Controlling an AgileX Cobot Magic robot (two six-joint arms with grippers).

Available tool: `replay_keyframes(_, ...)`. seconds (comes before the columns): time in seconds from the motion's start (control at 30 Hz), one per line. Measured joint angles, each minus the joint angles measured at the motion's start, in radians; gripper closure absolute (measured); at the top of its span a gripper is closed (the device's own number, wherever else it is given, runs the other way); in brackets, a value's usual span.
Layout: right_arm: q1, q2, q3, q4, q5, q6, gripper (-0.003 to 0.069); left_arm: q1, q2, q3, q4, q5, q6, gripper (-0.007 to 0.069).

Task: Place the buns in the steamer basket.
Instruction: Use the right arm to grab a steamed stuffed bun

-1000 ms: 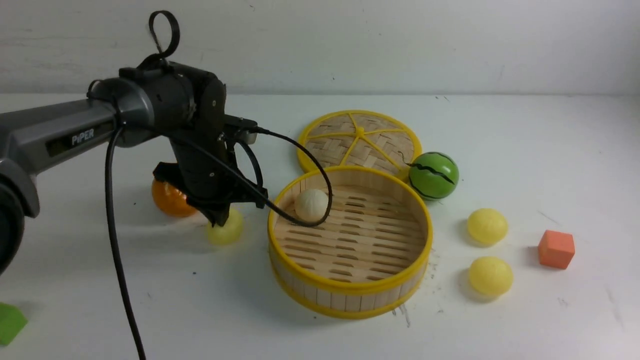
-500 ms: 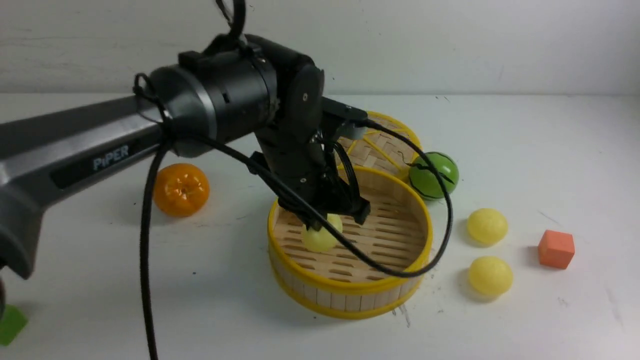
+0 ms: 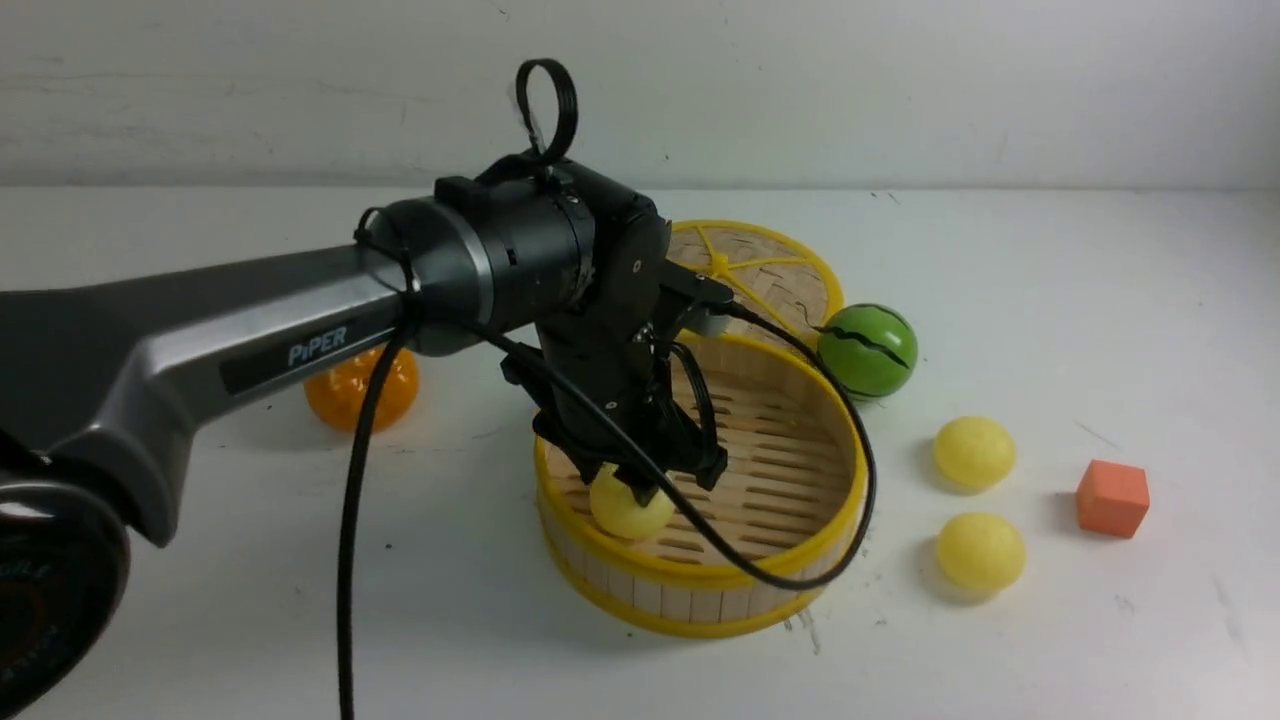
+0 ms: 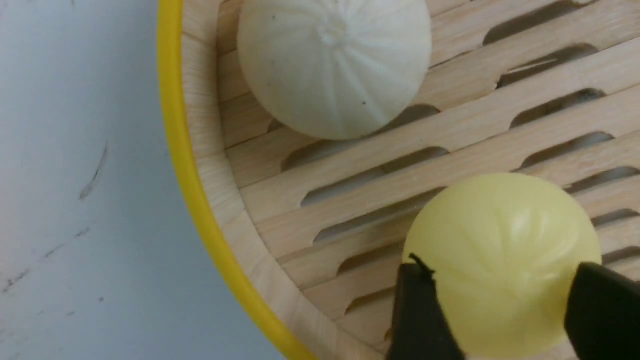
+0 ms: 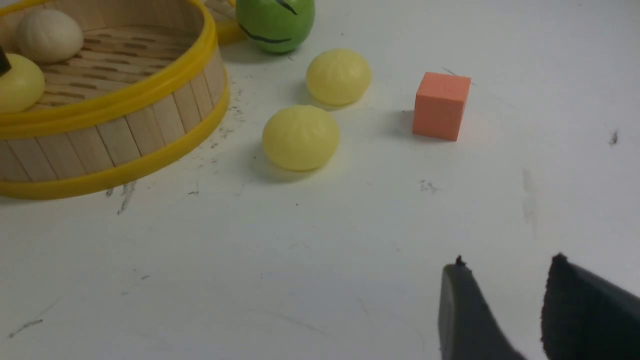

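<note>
The steamer basket [image 3: 800, 560] stands mid-table. My left gripper [image 3: 640, 490] reaches down into its near left part, opening to release a pale yellow bun [image 3: 625, 510] that rests at the slatted floor; in the left wrist view [image 4: 500, 300] the fingers are apart at the bun. The off-white bun [image 4: 332, 65] lies beside it in the basket [image 4: 185, 150], hidden by the arm in the front view. Two more yellow buns [image 3: 974, 452] [image 3: 980, 550] lie on the table to the right of the basket. My right gripper [image 5: 507, 260] is open and empty above bare table.
A glossy orange [image 3: 345, 395] sits left of the basket, partly behind my left arm. The woven lid [image 3: 770, 270] lies behind the basket, with a green watermelon ball [image 3: 867, 350] beside it. An orange-red cube [image 3: 1112, 497] stands at the far right.
My left gripper took the yellow bun from the table left of the basket, carried it over the rim and lowered it onto the basket floor. The right arm's side looks the same.
</note>
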State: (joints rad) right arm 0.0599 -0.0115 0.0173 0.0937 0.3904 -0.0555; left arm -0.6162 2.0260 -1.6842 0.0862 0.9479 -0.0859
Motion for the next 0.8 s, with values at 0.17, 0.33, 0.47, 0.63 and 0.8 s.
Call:
replay_keyframes(0.17, 0.0, 0.0, 0.0, 0.0, 0.0, 0.0, 0.0418, 0.0, -0.141, 0.0, -0.014, 0.06, -0.046, 0.0132)
replay_keyframes(0.33, 0.0, 0.0, 0.0, 0.0, 0.0, 0.0, 0.0418, 0.0, -0.492, 0.104, -0.015, 0.141, -0.092, 0.0477)
replay_keyframes(0.47, 0.0, 0.0, 0.0, 0.0, 0.0, 0.0, 0.0418, 0.0, -0.778, 0.335, -0.036, 0.037, -0.095, 0.0638)
replay_keyframes(0.63, 0.0, 0.0, 0.0, 0.0, 0.0, 0.0, 0.0418, 0.0, -1.175, 0.8, -0.16, -0.283, -0.08, 0.0638)
replay_keyframes(0.8, 0.0, 0.0, 0.0, 0.0, 0.0, 0.0, 0.0418, 0.0, -1.42, 1.127, -0.235, -0.525, -0.004, 0.0638)
